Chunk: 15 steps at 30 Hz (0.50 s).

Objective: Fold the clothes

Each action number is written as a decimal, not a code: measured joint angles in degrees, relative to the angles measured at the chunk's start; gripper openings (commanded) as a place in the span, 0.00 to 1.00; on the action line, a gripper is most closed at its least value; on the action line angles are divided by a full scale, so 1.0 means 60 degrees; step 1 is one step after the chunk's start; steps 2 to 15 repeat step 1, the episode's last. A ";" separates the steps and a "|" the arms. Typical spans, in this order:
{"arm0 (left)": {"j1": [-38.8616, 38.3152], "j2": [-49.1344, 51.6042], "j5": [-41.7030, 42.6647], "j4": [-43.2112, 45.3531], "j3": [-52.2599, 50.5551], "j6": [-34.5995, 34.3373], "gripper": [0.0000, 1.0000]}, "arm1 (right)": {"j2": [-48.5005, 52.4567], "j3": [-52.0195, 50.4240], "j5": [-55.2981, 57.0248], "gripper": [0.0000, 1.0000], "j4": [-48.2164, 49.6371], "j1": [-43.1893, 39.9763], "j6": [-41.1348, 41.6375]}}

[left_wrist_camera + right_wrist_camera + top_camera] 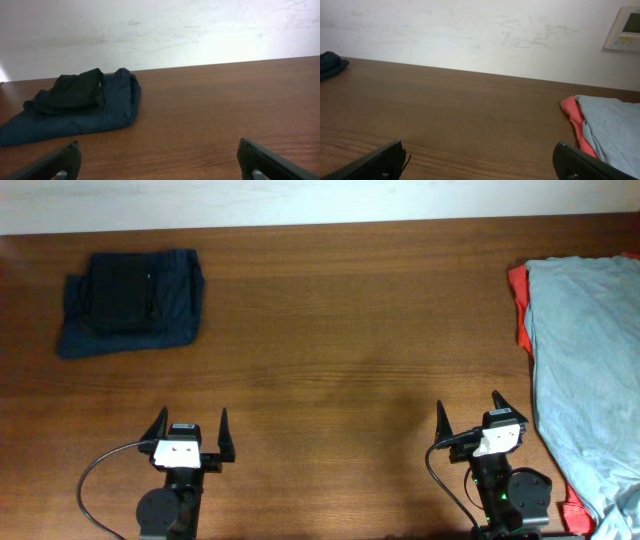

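Grey-blue garment cut off right, covering most of red garment.

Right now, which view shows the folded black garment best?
The overhead view: the black garment shows whole, lying folded atop the navy garment. The left wrist view shows it low and side-on, its outline foreshortened. The right wrist view catches only a dark fabric scrap at its left edge.

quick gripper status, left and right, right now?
Left gripper: open, holding nothing.
Right gripper: open, holding nothing.
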 measured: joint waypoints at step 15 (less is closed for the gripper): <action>0.0000 0.0000 0.0000 0.0000 0.0000 0.0000 0.99 | 0.0000 0.0000 0.0000 0.98 0.0000 0.0000 0.0007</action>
